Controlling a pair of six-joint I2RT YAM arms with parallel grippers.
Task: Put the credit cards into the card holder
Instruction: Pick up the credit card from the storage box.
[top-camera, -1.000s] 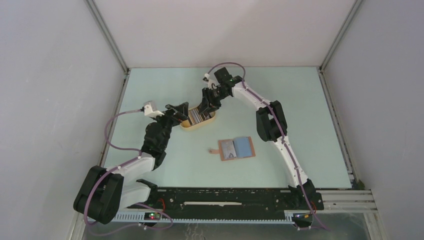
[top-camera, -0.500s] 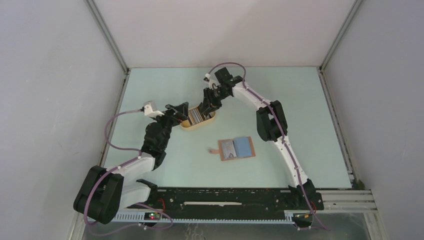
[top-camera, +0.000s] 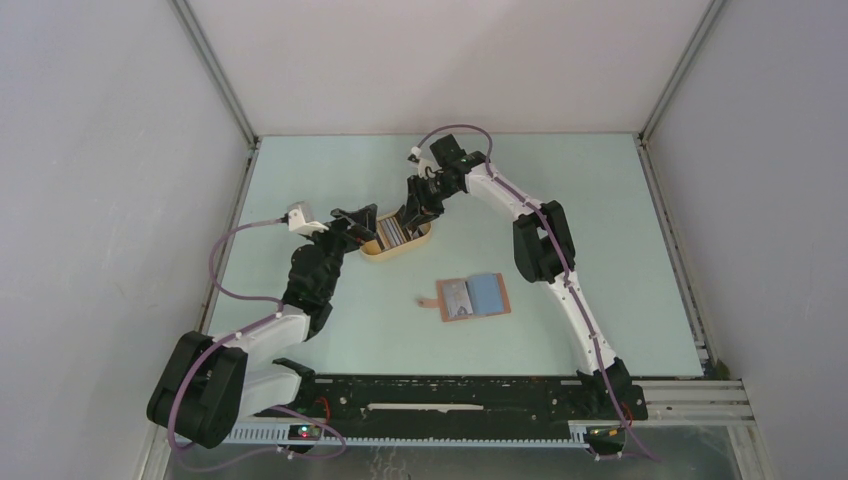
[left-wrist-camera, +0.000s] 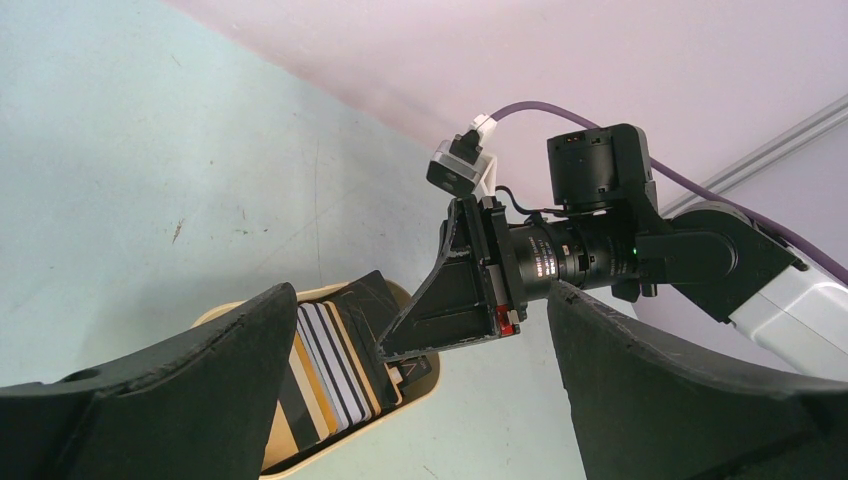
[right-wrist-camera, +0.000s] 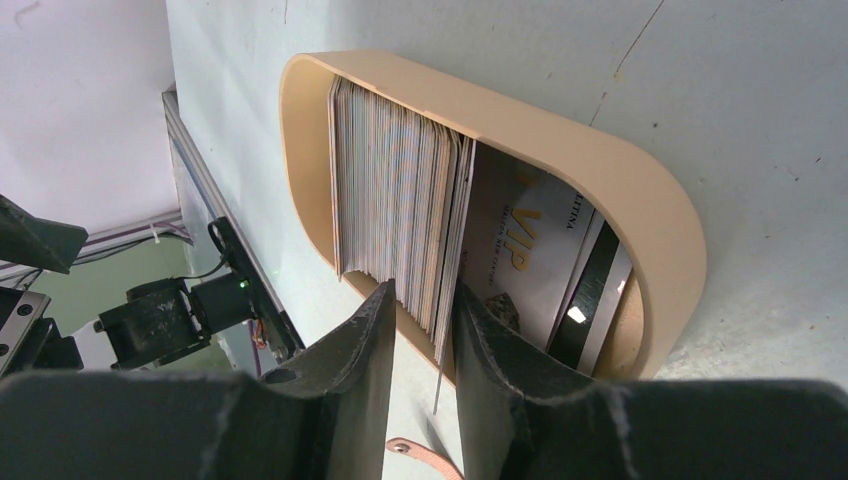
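Pale green table (top-camera: 620, 250) carries an oval tan tray (right-wrist-camera: 560, 150) with credit cards (right-wrist-camera: 400, 190) stacked on edge inside, and the brown card holder (top-camera: 473, 296) lies open and flat nearer the arm bases, apart from the tray. Right gripper (right-wrist-camera: 425, 300) is closing on a few cards at the stack's end. Left gripper (top-camera: 362, 228) is spread wide at the tray's other end.
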